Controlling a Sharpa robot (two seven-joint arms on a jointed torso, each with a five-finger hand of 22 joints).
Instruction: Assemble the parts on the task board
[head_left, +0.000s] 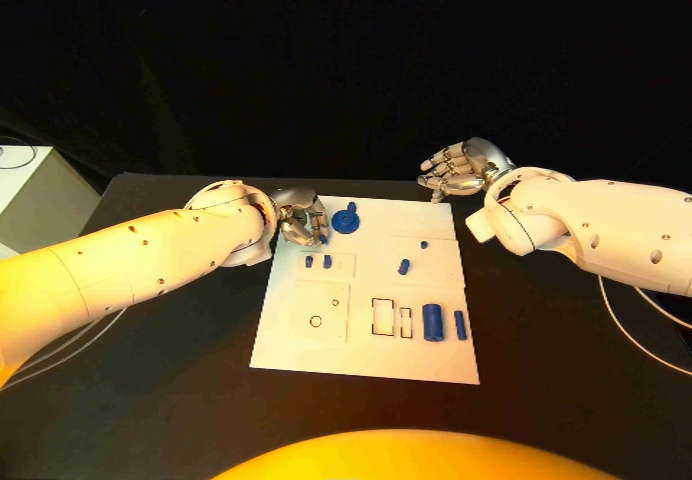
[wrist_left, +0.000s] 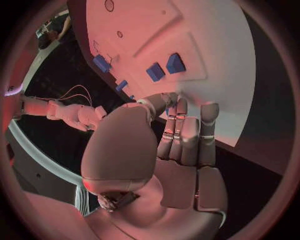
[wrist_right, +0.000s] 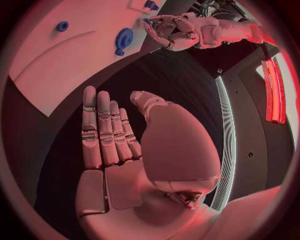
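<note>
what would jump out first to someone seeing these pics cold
The white task board stands out in the middle of the black table, with small blue parts scattered on it, the largest a round blue part near its far edge. The two silver hands frame that far end: the left hand at the board's left edge beside the round part, the right hand raised beyond the far right corner, holding nothing.

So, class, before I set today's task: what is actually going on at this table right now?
A two-armed robot is assembling small blue parts on a white task board. The left robot hand holds a small blue part at this moment. The left robot hand sits at the board's far left edge, fingers curled, close to a round blue part. The right robot hand is off the board, over the black table near its far right corner. Several blue parts lie loose on the board.
</note>
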